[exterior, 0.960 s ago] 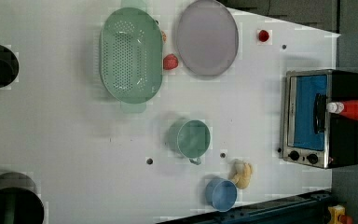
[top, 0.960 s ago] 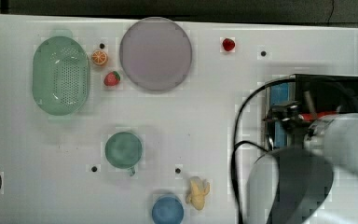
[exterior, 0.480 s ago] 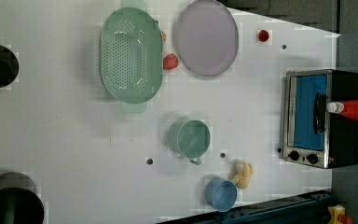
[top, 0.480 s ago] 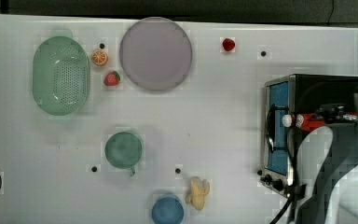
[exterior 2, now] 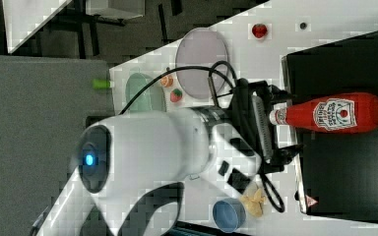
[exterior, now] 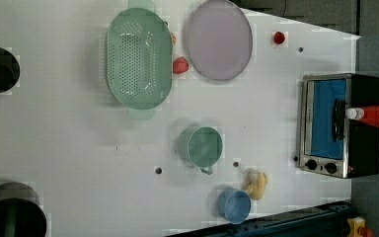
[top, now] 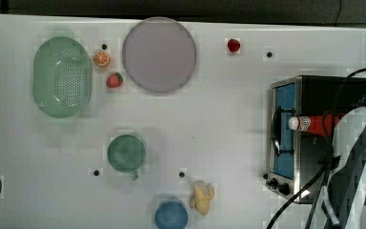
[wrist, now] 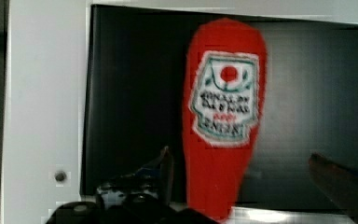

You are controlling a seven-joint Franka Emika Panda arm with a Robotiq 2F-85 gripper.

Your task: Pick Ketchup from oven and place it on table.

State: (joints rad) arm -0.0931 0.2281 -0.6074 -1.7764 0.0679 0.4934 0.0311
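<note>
The red ketchup [top: 316, 125] bottle lies on its side on the black roof of the oven [top: 310, 93], its white cap toward the blue glass door. It also lies there in the left view, ketchup [exterior: 375, 116] on oven [exterior: 362, 148]. In the right view my gripper [exterior 2: 288, 120] hovers at the cap end of the ketchup [exterior 2: 334, 114]. The wrist view has the gripper [wrist: 251, 182] open wide, dark fingertips [wrist: 164, 165] on either side of the bottle's narrow end, ketchup [wrist: 223, 107] between them and untouched. The white table [top: 219, 143] carries the oven.
On the table are a green colander [top: 62, 76], a pale-purple plate [top: 158, 54], an orange slice [top: 101, 58], two strawberries [top: 115, 80], a green cup [top: 126, 152], a blue cup [top: 171, 215] and a banana piece [top: 202, 197]. Black cables [top: 310, 191] hang by the oven's knobs.
In the top view the arm has slid toward the top view's right, uncovering the oven front and the ketchup. Ketchup and oven have not moved.
</note>
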